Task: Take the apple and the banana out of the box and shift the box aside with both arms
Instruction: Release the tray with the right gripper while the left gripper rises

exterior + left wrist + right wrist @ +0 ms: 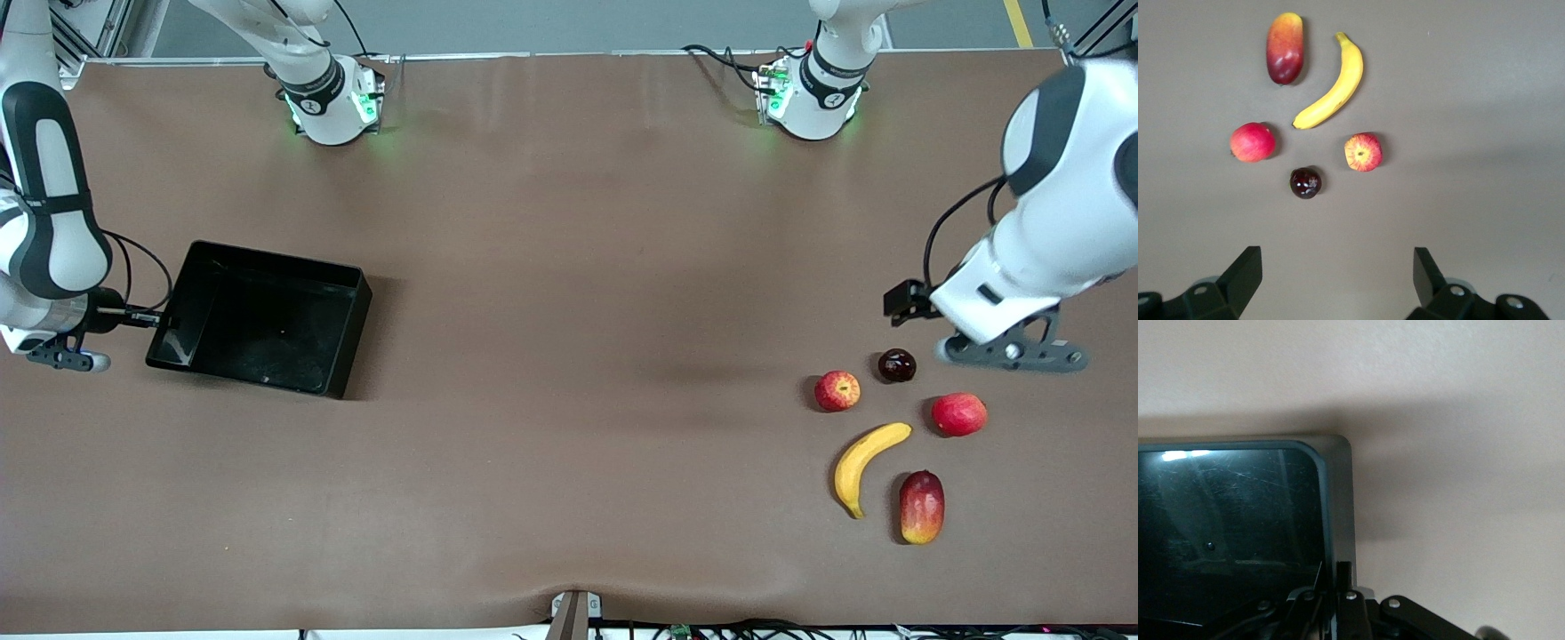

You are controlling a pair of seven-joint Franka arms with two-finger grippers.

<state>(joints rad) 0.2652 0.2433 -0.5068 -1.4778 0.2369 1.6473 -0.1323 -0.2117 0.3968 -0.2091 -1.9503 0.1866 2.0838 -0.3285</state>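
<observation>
The black box [267, 260] sits at the right arm's end of the table. My right gripper [158, 319] is shut on its end wall; in the right wrist view the fingers clamp the rim [1328, 507] at the gripper [1338, 569]. The yellow banana [867, 453] and the red-yellow apple [837, 390] lie at the left arm's end; both show in the left wrist view, banana [1335, 87] and apple [1363, 152]. My left gripper [969, 333] hovers over the table beside the fruits, open and empty [1336, 263].
A mango [921, 507], a plain red fruit [959, 414] and a dark round fruit [896, 365] lie around the banana and apple. They also show in the left wrist view: mango [1285, 48], red fruit [1252, 142], dark fruit [1305, 183].
</observation>
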